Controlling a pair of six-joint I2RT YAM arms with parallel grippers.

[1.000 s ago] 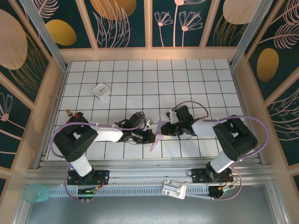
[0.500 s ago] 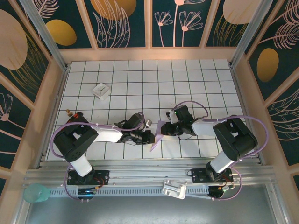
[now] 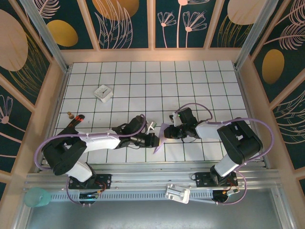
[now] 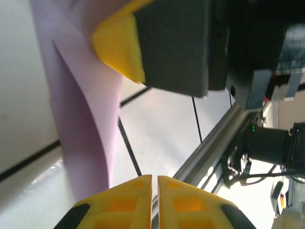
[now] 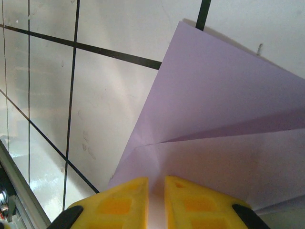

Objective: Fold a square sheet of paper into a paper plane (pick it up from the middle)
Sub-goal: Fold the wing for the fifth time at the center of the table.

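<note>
The sheet of paper (image 3: pixel 160 139) is lavender-purple and partly folded into a narrow pointed shape; it stands slanted off the tiles between my two grippers. In the right wrist view its creased layers (image 5: pixel 224 119) run in between the yellow fingers, and my right gripper (image 5: pixel 156 180) is partly open around it. From above, the right gripper (image 3: pixel 168 133) is at the paper's right side. My left gripper (image 3: pixel 153 140) sits close against the paper's left side. Its yellow tips (image 4: pixel 155 177) are shut with nothing between them, the paper (image 4: pixel 81 124) hanging just to their left. The right gripper's yellow pad (image 4: pixel 119 47) presses the paper's upper part.
A small white block with a dark mark (image 3: pixel 103 93) lies at the back left. Two little objects (image 3: pixel 74 116) sit near the left wall. An aluminium rail (image 3: pixel 152 177) runs along the near edge, and wooden walls bound the tiled table (image 3: pixel 190 81).
The left arm has shifted and its gripper has risen a little. The right arm and the paper have stayed put.
</note>
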